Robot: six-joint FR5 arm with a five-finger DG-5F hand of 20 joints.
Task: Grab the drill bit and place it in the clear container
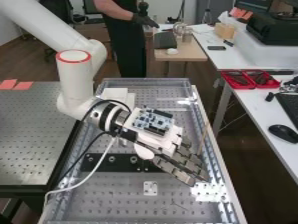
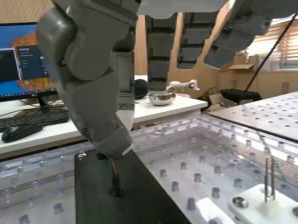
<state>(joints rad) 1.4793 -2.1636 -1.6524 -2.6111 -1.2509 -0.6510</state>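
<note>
Near end: white plate with holes (image 1: 151,184) on the floor of the clear container (image 1: 153,80), black bar (image 1: 100,166) lying crosswise just past it. Hand (image 1: 193,165) is above the container beside the bar's end, slanting toward the near right side in the high view. Can't tell if the hand is closed on anything. Thin brownish and dark piece, looks like the drill bit (image 2: 115,172), in the wrist view: upper end right at the hand, lower part seen against the bar; too blurry to say whether gripped. Two upright metal pins (image 2: 267,180) beside the bar there. Circuit board (image 1: 153,120) on top of the hand's base, black and white cables near it, white arm (image 1: 74,82) in from upper left. Perforated table (image 1: 26,135) left of the container; white desk (image 1: 256,102) right, with mouse (image 1: 283,133) and, farther along, red trays (image 1: 231,80). Wooden table (image 1: 183,54) at the back, dark case (image 1: 165,40) on it.
</note>
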